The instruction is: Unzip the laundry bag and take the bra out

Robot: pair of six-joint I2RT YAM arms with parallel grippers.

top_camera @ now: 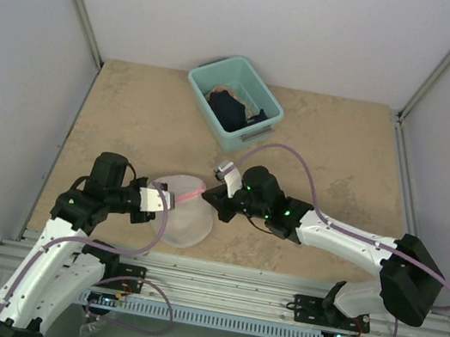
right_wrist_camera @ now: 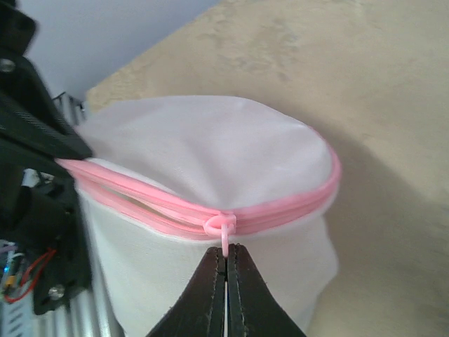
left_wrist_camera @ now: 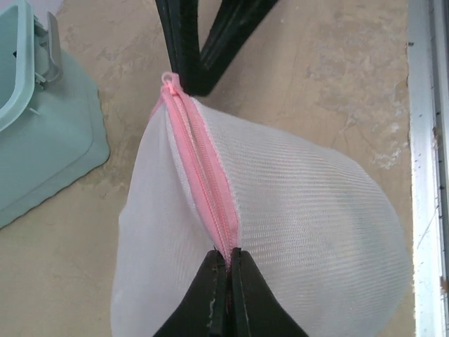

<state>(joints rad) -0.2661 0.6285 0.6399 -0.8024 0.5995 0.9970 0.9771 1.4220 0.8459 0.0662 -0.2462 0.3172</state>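
Note:
The laundry bag point(top_camera: 188, 219) is a white mesh dome with a pink zipper band point(left_wrist_camera: 203, 175), and it is held up above the near left-middle of the table. My left gripper point(left_wrist_camera: 228, 256) is shut on the pink band at the bag's left side. My right gripper point(right_wrist_camera: 226, 247) is shut on the small pink zipper pull point(right_wrist_camera: 224, 230) at the opposite side of the rim. In the top view the left gripper point(top_camera: 169, 200) and the right gripper point(top_camera: 210, 195) face each other across the bag. The bra is hidden; nothing can be made out through the mesh.
A teal plastic bin point(top_camera: 253, 130) with dark clothes inside stands at the back middle of the table; its corner point(left_wrist_camera: 42, 140) shows behind the bag, to the right. The metal rail point(top_camera: 213, 284) runs along the near edge. White walls enclose the table.

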